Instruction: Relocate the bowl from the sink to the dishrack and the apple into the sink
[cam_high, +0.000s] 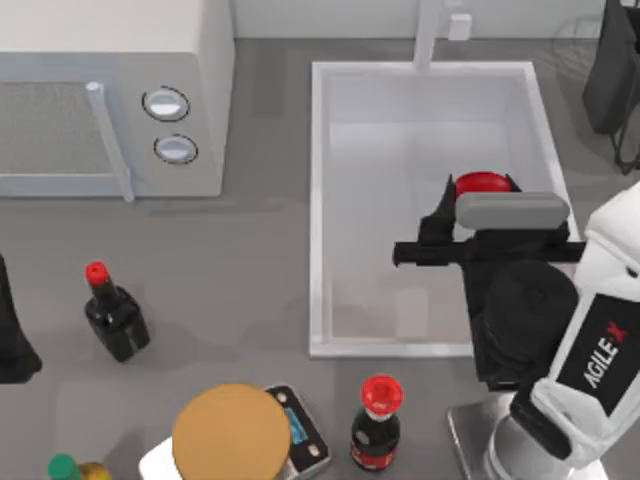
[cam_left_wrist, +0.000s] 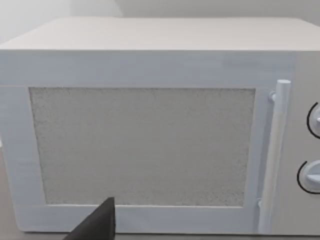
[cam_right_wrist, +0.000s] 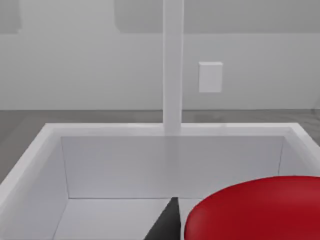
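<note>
Top view: right gripper (cam_high: 480, 195) over the sink (cam_high: 322, 200), right side.
Hidden: the apple (cam_high: 482, 184) mostly under the wrist.
Jaws: closed on the apple.
Left arm: parked at the left edge.

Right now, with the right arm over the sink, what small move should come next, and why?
Probably lower a little and open the right gripper. The apple sits at its fingers over the sink basin, whose floor looks bare, so releasing there should land it inside. The left gripper faces the microwave.

Noted red apple (cam_high: 481, 184), white sink (cam_high: 318, 200), grey surface (cam_high: 250, 280), tan disc (cam_high: 231, 432), red-capped dark bottles (cam_high: 376, 425), speckled grey microwave door (cam_left_wrist: 142, 146).
</note>
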